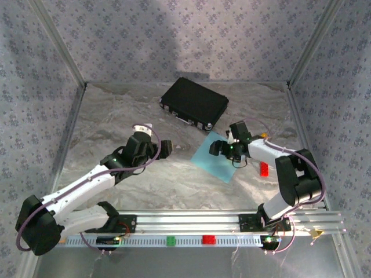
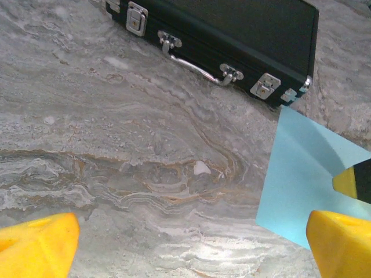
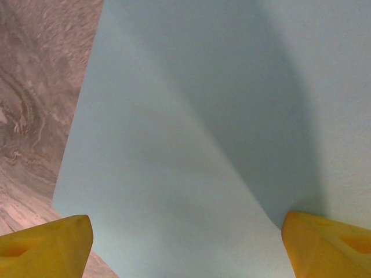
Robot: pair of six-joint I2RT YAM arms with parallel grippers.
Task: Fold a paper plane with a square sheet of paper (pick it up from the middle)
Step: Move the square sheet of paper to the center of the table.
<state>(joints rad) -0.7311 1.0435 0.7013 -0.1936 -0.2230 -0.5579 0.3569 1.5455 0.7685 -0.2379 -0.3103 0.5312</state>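
From above, one square sheet of paper (image 1: 215, 161) lies on the worktop (image 1: 116, 116) between one black case (image 1: 194, 103) and one red block (image 1: 264, 169). The left wrist view shows the two left fingers (image 2: 37, 246) spread apart and empty. The right wrist view shows the two right fingers (image 3: 330, 246) spread wide over the sheet.

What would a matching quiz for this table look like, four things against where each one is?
Things: 1 black case; 2 blue paper sheet; 3 small red block; 4 left pincer.
Places: A open, above bare table; B under the right pincer; C far side of table; D right of the paper, by the right arm.
Pairs: 1-C, 2-B, 3-D, 4-A.
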